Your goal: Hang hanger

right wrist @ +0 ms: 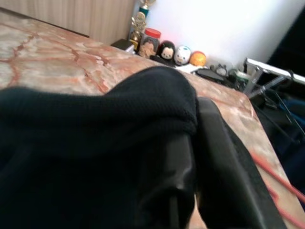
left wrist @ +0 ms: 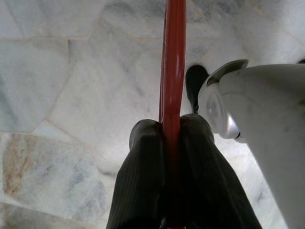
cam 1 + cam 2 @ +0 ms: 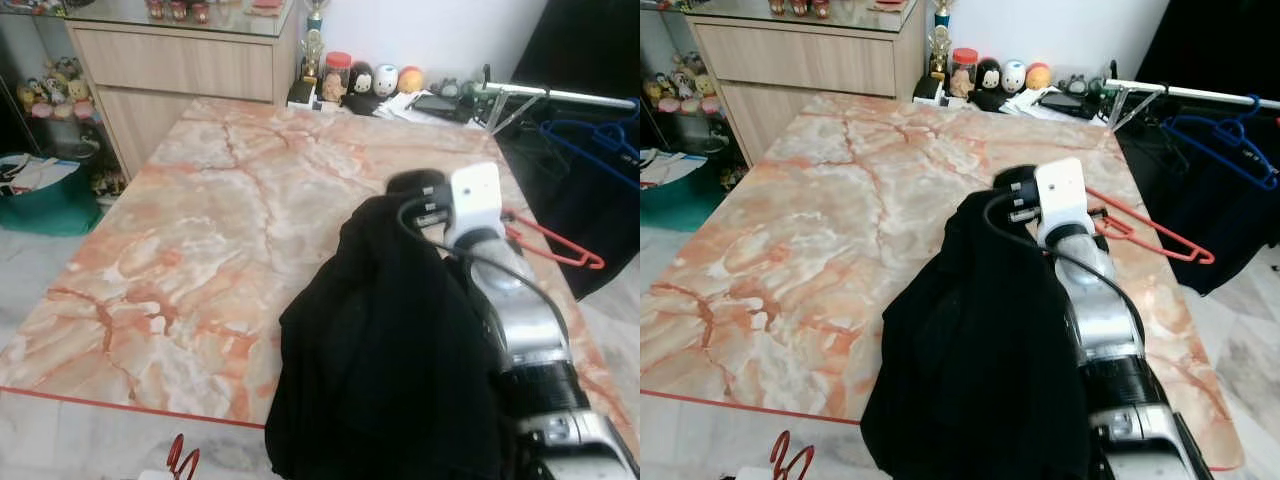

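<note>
1. Right gripper [image 1: 190,157] is over the marble table [image 3: 200,230], fingers pinched on a black garment [image 3: 390,350] that drapes down past the table's near edge; held high, probably to keep the cloth gathered.
2. Red hanger [image 3: 1150,235] lies on the table's right edge, just beside the right wrist, one end overhanging toward the rack.
3. Left gripper [image 2: 169,143] hangs low over the tiled floor [image 2: 71,95], fingers clamped on a second red hanger [image 2: 172,62].
4. Clothes rail [image 3: 1200,93] with a blue hanger [image 3: 1220,140] stands to the right: the likely hanging spot.

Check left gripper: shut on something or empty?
Shut. The left gripper has both fingers pressed against a red hanger bar that runs between them, above the pale floor.
</note>
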Tool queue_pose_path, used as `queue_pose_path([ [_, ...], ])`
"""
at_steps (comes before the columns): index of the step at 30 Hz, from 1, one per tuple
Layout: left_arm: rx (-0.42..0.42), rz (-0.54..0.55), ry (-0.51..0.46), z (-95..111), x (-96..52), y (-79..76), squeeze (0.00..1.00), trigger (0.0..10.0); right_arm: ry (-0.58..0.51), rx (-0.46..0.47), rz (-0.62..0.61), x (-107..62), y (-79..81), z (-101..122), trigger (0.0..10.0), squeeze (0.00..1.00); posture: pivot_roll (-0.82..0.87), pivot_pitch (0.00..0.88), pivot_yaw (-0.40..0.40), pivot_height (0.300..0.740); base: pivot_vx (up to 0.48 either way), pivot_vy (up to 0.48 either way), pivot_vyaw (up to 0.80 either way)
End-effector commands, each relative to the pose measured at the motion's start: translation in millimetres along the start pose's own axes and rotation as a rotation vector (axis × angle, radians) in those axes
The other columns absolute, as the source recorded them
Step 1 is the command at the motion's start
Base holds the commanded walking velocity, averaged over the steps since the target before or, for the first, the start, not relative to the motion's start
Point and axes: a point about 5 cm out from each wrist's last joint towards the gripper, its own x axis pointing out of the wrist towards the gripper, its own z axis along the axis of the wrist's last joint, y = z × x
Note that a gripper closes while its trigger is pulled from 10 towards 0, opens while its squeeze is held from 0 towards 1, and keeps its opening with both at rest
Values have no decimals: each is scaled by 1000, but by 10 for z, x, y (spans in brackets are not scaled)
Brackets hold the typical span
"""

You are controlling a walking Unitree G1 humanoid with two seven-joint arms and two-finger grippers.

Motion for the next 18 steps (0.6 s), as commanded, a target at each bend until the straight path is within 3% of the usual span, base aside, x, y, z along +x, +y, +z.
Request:
queue_pose_path([
  [1,20,-20,21,-54,-3,-62,0,10000,5,32,-24,-124,-41,8,10000,1000,-38,0,-80,740,0,0,0],
  [5,23,-22,22,-62,-3,-86,0,10000,9,25,-27,-212,-24,-25,10000,1000,-37,0,-85,740,0,0,0],
  [6,23,-24,22,-69,-3,-111,0,10000,18,65,-49,-372,8,-86,10000,1000,-34,0,-86,740,0,0,0],
  [13,26,-25,25,-91,-7,-132,0,10000,80,93,-57,-641,71,-205,10000,1000,-34,0,-89,740,0,0,0],
  [18,33,-24,26,-105,-9,-132,0,10000,40,99,-82,-703,54,-163,10000,1000,-40,0,-87,740,0,0,0],
])
